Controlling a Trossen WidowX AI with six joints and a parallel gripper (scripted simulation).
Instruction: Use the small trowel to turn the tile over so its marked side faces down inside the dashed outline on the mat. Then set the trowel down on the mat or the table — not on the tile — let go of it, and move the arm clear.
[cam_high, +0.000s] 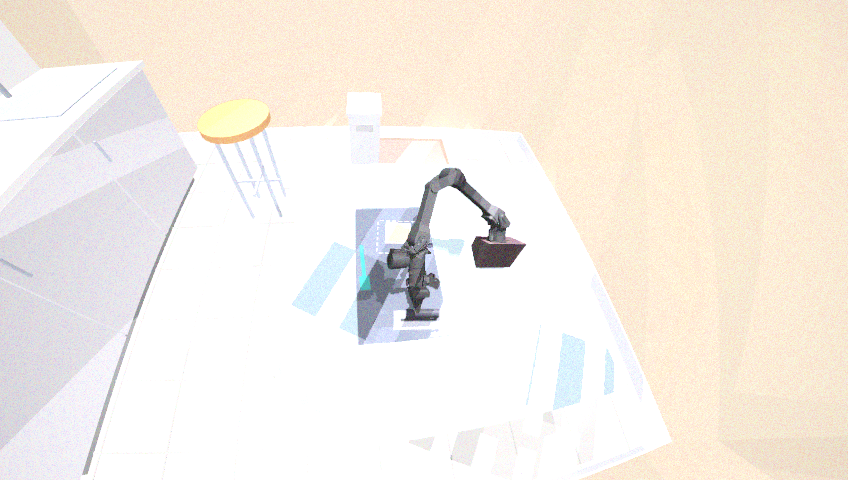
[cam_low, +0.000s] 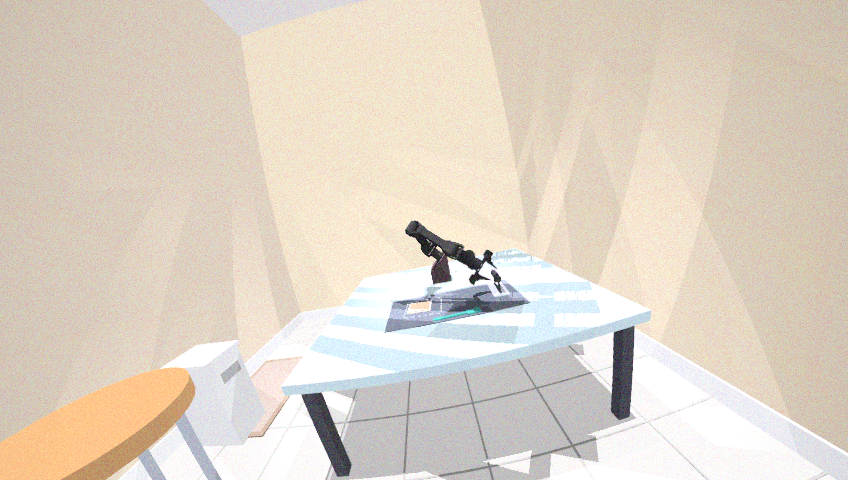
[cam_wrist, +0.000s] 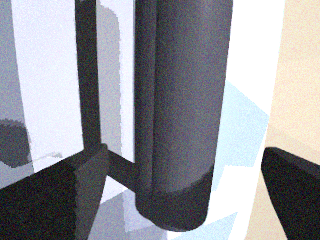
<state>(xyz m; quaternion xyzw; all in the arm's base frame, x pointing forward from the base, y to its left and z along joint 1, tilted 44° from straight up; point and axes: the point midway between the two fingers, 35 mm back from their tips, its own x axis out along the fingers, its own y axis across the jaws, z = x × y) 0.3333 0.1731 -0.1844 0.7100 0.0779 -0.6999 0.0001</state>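
My gripper (cam_high: 416, 311) (cam_low: 492, 273) (cam_wrist: 186, 156) is open. Its fingers stand apart on either side of the small trowel's thick dark handle (cam_high: 423, 315) (cam_wrist: 185, 100), with gaps visible in the wrist view. The handle lies over a pale flat plate at the mat's near end, with a thin dark bar beside it. The tile (cam_high: 398, 232) (cam_low: 418, 306) lies flat inside the dashed outline (cam_high: 377, 237) at the mat's far end, cream to orange on top. The arm hides part of the outline; I cannot tell whether a mark shows.
A teal flat tool (cam_high: 365, 282) (cam_low: 457, 315) lies along one long edge of the grey mat (cam_high: 367, 217) (cam_low: 395, 324). The arm's dark red-brown base (cam_high: 497, 254) (cam_low: 440, 271) stands beside the mat. A round stool (cam_high: 235, 120) and a white bin (cam_high: 364, 142) stand away from the table.
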